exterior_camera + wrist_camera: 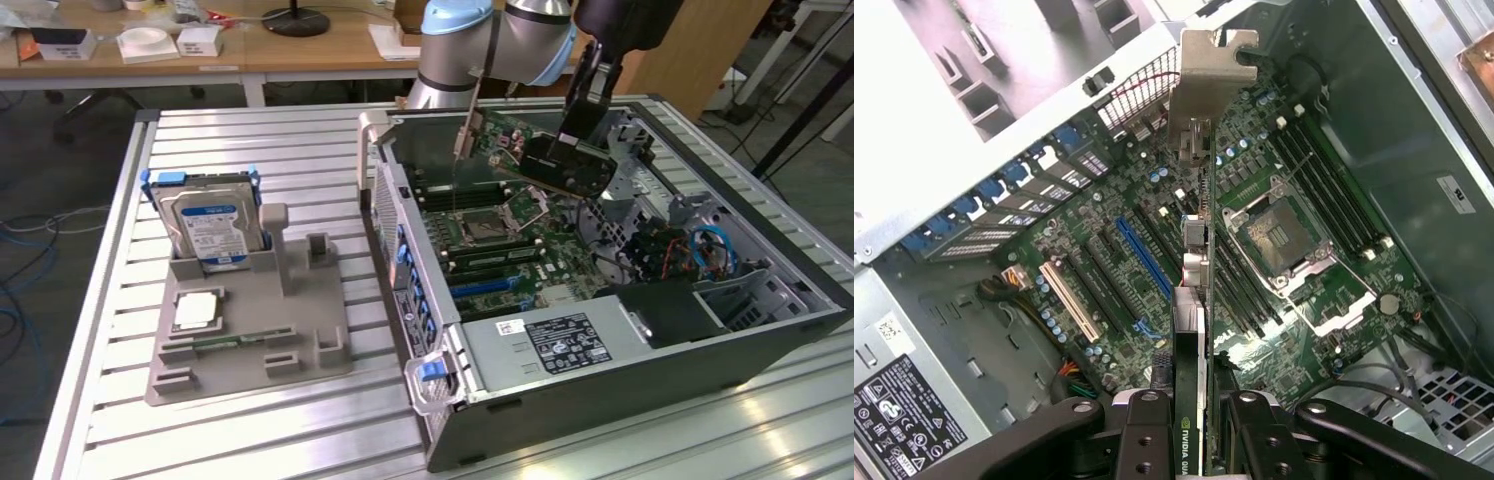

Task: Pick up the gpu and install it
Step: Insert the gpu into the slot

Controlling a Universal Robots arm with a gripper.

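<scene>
The gpu (567, 165) hangs tilted in the air above the open computer case (747, 370). It shows its black cooler face and green board, and its silver bracket (467, 140) points toward the exterior view's left. My gripper (585, 120) is shut on the card's upper edge. In the wrist view the gpu (1192, 330) appears edge-on between my black fingers (1144, 435), and its bracket (1209, 70) is at the far end. Below it lies the motherboard (1294, 300) with a blue expansion slot (1144, 260) and black slots beside it. The card is above the board, not touching it.
A hard drive (207, 220) with a blue label stands in a grey fixture (254, 350) at the exterior view's left, with a processor chip (198, 310) lying on it. The power supply (561, 345) fills the case's near end. Cables (701, 250) bunch by the drive bays. A desk (334, 45) stands behind.
</scene>
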